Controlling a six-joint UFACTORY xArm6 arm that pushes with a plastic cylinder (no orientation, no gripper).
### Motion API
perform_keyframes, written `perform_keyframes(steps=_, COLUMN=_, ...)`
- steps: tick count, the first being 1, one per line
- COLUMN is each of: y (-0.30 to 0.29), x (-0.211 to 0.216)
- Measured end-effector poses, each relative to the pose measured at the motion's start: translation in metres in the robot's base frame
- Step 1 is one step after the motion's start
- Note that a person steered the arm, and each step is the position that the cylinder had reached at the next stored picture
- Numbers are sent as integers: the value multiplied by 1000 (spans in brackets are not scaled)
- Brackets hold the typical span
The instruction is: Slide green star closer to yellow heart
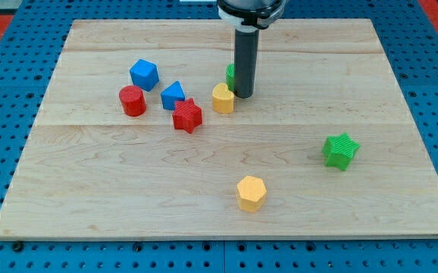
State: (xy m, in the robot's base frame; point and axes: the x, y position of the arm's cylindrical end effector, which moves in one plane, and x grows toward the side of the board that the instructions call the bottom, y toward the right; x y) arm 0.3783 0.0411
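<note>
Cluster crowded at my tip (pixel 243 95); green star (pixel 340 150) lying well apart.
Yellow heart (pixel 223 98) is being touched at 9 o'clock; red star (pixel 188 115), blue blocks, red cylinder (pixel 132 100) beyond. Green star is being seen at 4 o'clock. No claw fitted.

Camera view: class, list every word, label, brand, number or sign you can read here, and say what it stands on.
None: no readable text anywhere in this view.
Board: bare wood grain, no print.
Blocks, such as the green star and yellow heart: plain coloured faces, no marks.
Rod above my tip: plain dark, no label.
Blue pegboard: only holes.
</note>
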Motion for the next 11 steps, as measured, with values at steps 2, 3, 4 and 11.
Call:
perform_keyframes(steps=2, y=43, x=-35)
perform_keyframes(steps=3, y=-40, x=-48)
perform_keyframes(steps=4, y=14, x=-51)
perform_keyframes(steps=11, y=115, x=151)
